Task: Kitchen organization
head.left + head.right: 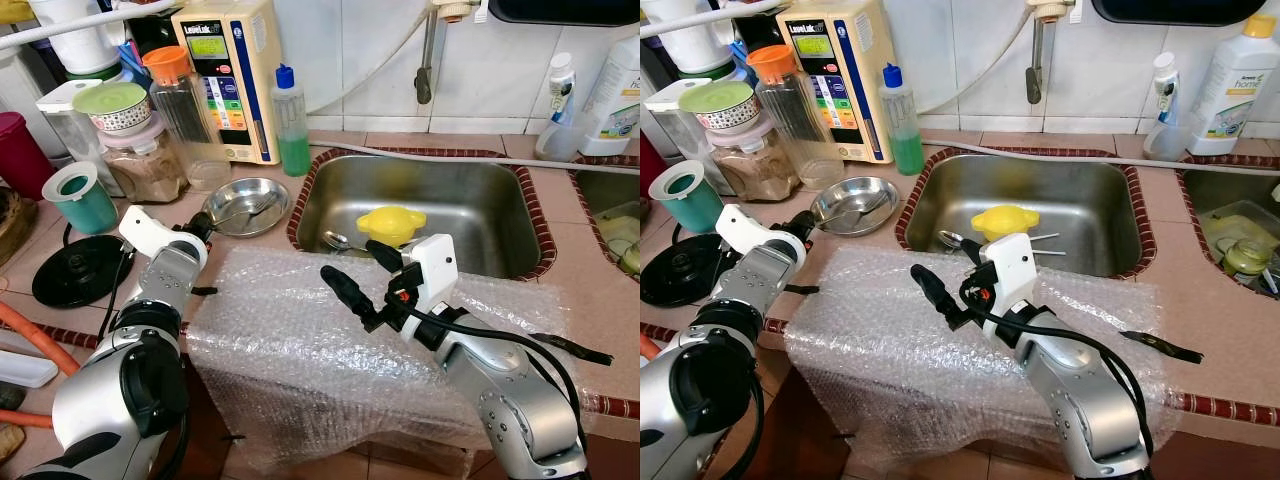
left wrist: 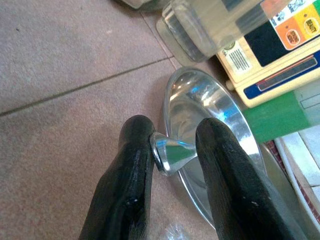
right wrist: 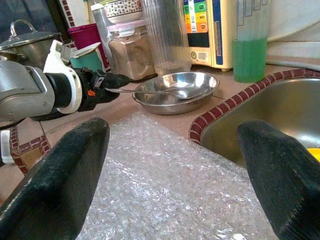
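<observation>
A shallow steel bowl (image 1: 262,192) sits on the tiled counter left of the sink (image 1: 470,195). A metal fork (image 3: 150,91) rests with its head in the bowl. My left gripper (image 2: 170,145) is shut on the end of the fork's handle (image 2: 172,152), just at the bowl's near-left rim (image 1: 200,228). My right gripper (image 1: 352,260) hangs open above a sheet of bubble wrap (image 1: 290,330) spread over the counter's front edge, with nothing between its fingers. A yellow lid (image 1: 391,222) and a spoon (image 1: 335,240) lie in the sink.
Behind the bowl stand a green liquid bottle (image 1: 291,125), a cream water appliance (image 1: 230,75), a tall orange-capped jar (image 1: 185,110) and a spice jar (image 1: 145,170). A teal cup (image 1: 82,200) and black lid (image 1: 75,270) sit at left. A black strip (image 1: 570,348) lies right.
</observation>
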Tool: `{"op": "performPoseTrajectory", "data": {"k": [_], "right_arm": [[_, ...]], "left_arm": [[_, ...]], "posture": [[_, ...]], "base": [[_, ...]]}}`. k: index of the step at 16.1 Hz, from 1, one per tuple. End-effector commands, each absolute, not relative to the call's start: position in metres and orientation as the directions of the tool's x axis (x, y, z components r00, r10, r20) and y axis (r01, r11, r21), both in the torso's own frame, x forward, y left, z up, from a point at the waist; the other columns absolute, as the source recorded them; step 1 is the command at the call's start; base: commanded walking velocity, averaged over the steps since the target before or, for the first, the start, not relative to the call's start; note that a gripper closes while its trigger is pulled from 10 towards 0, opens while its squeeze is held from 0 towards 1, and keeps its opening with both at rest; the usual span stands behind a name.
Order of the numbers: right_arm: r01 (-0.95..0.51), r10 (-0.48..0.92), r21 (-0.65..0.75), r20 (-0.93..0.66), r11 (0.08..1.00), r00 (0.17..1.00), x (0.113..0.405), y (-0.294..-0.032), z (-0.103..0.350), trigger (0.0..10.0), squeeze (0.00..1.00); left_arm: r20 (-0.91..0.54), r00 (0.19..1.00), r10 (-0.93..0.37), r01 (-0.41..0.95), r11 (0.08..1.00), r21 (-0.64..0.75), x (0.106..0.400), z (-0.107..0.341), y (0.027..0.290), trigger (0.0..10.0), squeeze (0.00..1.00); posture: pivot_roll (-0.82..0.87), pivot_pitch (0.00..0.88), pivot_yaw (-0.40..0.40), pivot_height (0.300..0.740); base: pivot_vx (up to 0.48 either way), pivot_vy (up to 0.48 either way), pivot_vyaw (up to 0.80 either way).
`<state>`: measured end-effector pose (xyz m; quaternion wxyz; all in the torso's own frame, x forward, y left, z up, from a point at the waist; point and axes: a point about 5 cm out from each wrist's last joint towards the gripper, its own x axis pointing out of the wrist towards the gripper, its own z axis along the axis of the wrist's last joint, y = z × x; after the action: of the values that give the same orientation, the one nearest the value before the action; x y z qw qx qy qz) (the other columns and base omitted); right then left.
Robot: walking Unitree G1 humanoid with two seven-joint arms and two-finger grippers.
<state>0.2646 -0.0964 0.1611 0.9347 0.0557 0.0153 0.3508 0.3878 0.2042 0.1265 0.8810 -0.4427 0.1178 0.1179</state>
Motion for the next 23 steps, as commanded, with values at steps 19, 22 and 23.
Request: {"op": "performPoseTrajectory", "data": {"k": [19,22,23], "right_arm": [[-0.584,0.584,0.08,0.019,0.808,0.811,0.279,-0.101,0.159,10.0,0.0],[-0.501,0.505,-0.073,0.058,0.862,0.861,0.296,-0.116,0.17,10.0,0.0],[-0.468,0.476,-0.097,0.086,0.878,0.875,0.301,-0.122,0.175,10.0,0.0]], "left_arm": [[0.154,0.987,-0.035,0.126,0.764,-0.633,0.401,0.213,0.174,0.0,0.0],[0.191,0.958,-0.213,0.284,0.792,-0.54,0.394,0.217,0.138,0.0,0.0],[0.185,0.947,-0.264,0.322,0.807,-0.495,0.391,0.213,0.126,0.0,0.0]], "posture": [[-0.06,0.0,0.163,0.74],[-0.05,0.0,0.159,0.74],[-0.05,0.0,0.156,0.74]], "base": [[0.0,0.0,0.0],[0.0,0.0,0.0],[0.0,0.0,0.0]]}}
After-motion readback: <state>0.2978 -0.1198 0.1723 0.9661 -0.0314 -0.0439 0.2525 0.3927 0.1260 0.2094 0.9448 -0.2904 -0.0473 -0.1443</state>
